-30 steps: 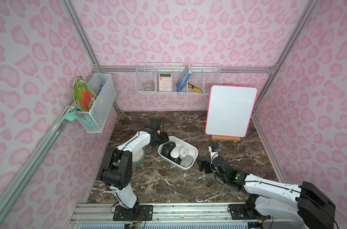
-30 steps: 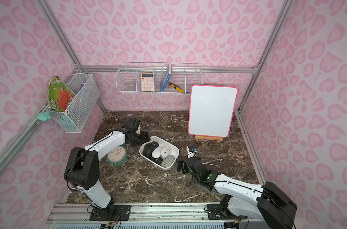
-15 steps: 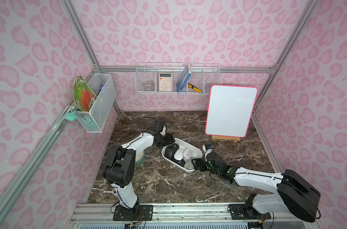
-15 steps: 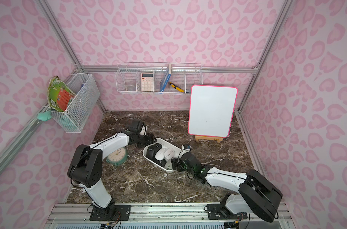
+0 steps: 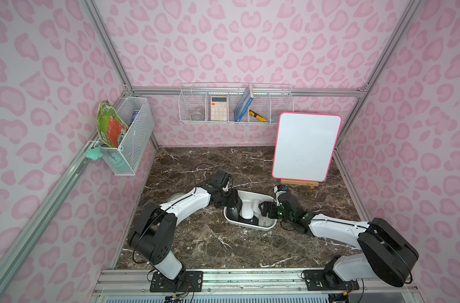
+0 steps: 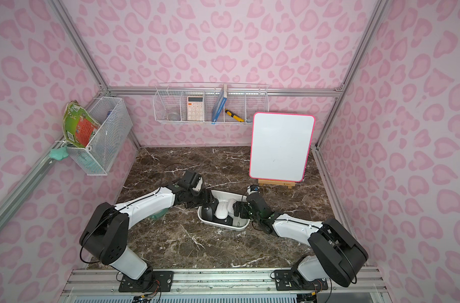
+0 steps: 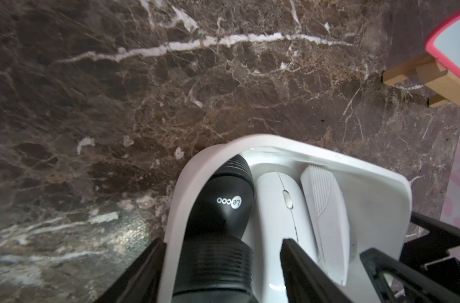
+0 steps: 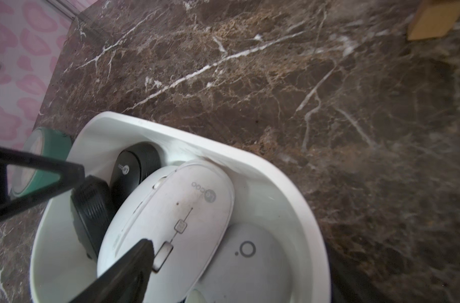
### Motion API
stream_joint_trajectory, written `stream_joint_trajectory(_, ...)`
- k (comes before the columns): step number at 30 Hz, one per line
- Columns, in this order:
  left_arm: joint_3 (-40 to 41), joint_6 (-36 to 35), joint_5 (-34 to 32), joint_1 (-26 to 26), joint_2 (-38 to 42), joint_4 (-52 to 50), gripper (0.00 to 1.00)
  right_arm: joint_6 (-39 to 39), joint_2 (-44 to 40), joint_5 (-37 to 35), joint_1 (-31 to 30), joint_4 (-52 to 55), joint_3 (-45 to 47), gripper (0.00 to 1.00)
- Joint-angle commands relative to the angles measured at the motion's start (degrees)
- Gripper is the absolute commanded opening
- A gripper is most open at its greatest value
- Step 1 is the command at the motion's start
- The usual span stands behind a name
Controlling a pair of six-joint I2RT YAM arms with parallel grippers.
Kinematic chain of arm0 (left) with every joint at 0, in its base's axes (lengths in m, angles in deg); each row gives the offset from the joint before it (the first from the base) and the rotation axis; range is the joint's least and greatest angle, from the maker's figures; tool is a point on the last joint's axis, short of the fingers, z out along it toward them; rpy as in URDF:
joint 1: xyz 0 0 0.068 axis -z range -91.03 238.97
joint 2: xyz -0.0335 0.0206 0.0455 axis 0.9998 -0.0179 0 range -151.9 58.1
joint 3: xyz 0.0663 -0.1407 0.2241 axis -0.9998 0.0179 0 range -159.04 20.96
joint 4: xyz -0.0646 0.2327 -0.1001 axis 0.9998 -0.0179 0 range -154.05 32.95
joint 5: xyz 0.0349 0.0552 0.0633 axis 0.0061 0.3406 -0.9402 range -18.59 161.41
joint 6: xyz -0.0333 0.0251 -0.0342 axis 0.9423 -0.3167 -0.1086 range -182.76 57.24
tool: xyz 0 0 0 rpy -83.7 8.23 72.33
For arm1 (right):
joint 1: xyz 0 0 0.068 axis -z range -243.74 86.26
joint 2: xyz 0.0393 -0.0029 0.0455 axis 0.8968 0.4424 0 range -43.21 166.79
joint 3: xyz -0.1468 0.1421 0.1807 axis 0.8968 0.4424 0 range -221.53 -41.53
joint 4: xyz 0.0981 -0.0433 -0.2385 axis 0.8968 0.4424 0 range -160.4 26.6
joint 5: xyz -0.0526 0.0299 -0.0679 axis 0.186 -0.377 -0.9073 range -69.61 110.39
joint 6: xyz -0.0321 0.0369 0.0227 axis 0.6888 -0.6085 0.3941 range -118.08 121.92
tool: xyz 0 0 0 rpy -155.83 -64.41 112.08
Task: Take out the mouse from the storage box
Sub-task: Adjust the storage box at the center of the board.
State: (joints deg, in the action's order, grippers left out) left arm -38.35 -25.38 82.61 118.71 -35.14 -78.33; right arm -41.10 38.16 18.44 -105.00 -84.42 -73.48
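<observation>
We see the storage box point(image 5: 246, 226) near the middle of the marble table point(image 5: 210, 244), with the white mouse point(image 8: 176, 210) lying inside it beside a black mouse point(image 7: 223, 199). Our left gripper point(image 7: 219, 244) straddles one end wall and that black mouse, one finger outside the box, and we cannot tell whether it pinches them. Our right gripper point(image 8: 113, 208) stands wide over the opposite end, one fingertip above the white mouse.

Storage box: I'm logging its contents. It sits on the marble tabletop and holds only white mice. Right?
Not only white. The storage box sits on the marble tabletop and holds black and white mice: the right wrist view shows a black mouse beside a white mouse.
</observation>
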Motion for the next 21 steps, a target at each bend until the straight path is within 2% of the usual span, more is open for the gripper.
stream_joint_trajectory(1, -0.66, 3.71, 2.17, 1.61, 0.04, 3.16, 0.73, 1.94, 1.40, 3.75, 1.59, -1.32, -2.27, 0.94)
stream_joint_trajectory(7, -4.32, 3.92, 2.25, 3.68, -2.57, 2.06, 0.73, 3.65, 3.36, 4.60, 4.79, -0.54, -3.85, 0.93)
stream_joint_trajectory(10, -4.92, 4.05, 0.31, 3.76, -2.75, -0.45, 0.74, 4.50, 2.72, 4.35, 6.10, 0.50, -3.29, 0.99)
stream_joint_trajectory(17, -7.37, 2.25, -10.70, 3.44, -1.04, -11.67, 0.79, 7.53, -4.14, 2.68, 11.61, 2.70, 1.62, 1.00)
stream_joint_trajectory(20, -9.27, 3.30, -23.18, 5.21, 1.51, -18.25, 0.78, 10.26, -8.60, -0.09, 13.06, 4.12, 3.67, 1.00)
stream_joint_trajectory(21, -9.94, 2.55, -25.36, 6.24, 2.46, -18.99, 0.80, 11.25, -10.12, -1.42, 13.28, 4.92, 4.09, 1.00)
